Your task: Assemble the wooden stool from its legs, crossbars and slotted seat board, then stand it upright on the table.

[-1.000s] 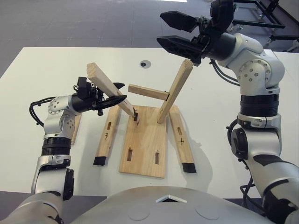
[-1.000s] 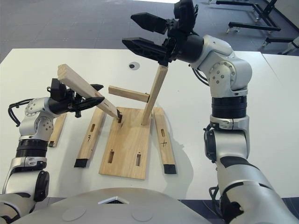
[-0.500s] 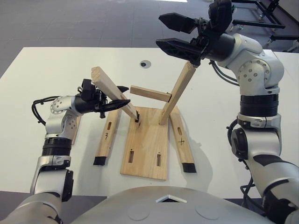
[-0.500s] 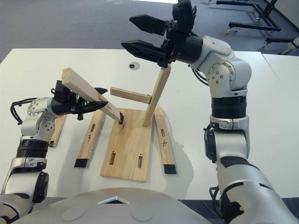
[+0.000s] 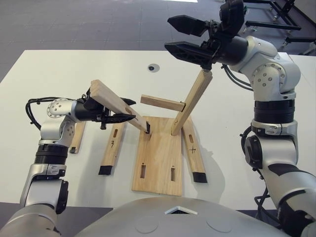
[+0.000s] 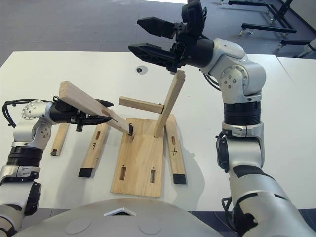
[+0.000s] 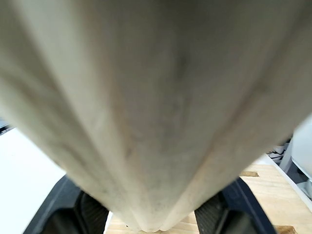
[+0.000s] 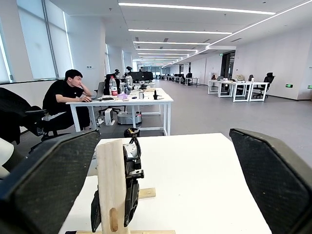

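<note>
While left tool [image 5: 129, 110] is clamped on a slanted leg [image 5: 106, 95], that leg's dark-tipped lower end sits at the far-left slot of the seat board [image 5: 158, 160]. Board lies flat on the worktop [image 5: 49, 74], mid-width, close to the front edge. Far-right slot holds a second leg [image 5: 192, 101], standing tilted, with a crossbar [image 5: 163, 102] sticking out sideways toward the slanted leg; contact between them unclear. Over its top end hangs the right tool [image 5: 170, 33], fingers spread wide, gripping nothing. One spare leg [image 5: 112, 148] lies flat along the board's left edge, another spare leg [image 5: 192, 153] along its right edge. A short wooden bar [image 5: 77, 136] lies farther left, beside the left arm.
</note>
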`<control>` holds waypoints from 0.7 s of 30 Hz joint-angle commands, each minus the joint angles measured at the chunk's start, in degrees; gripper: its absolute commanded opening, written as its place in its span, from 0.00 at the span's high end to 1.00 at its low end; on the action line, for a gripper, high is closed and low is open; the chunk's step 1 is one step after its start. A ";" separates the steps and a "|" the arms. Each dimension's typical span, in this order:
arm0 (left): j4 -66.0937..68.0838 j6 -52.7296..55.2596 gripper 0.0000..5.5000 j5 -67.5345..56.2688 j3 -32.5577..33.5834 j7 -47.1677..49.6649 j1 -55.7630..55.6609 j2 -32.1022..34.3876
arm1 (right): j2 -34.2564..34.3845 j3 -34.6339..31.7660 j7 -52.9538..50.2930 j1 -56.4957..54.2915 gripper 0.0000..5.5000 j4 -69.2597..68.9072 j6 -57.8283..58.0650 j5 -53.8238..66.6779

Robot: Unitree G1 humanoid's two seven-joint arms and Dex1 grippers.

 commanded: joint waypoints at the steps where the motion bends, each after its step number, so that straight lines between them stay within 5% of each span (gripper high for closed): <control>1: -0.16 2.01 0.63 2.85 -1.96 -1.95 -0.85 3.11 | -0.41 0.34 -0.34 -0.25 0.11 -0.67 0.49 -1.04; 21: 0.31 6.16 0.63 0.84 -1.63 -1.55 2.27 4.00 | -5.07 3.77 5.87 6.75 0.11 -2.76 2.78 -2.41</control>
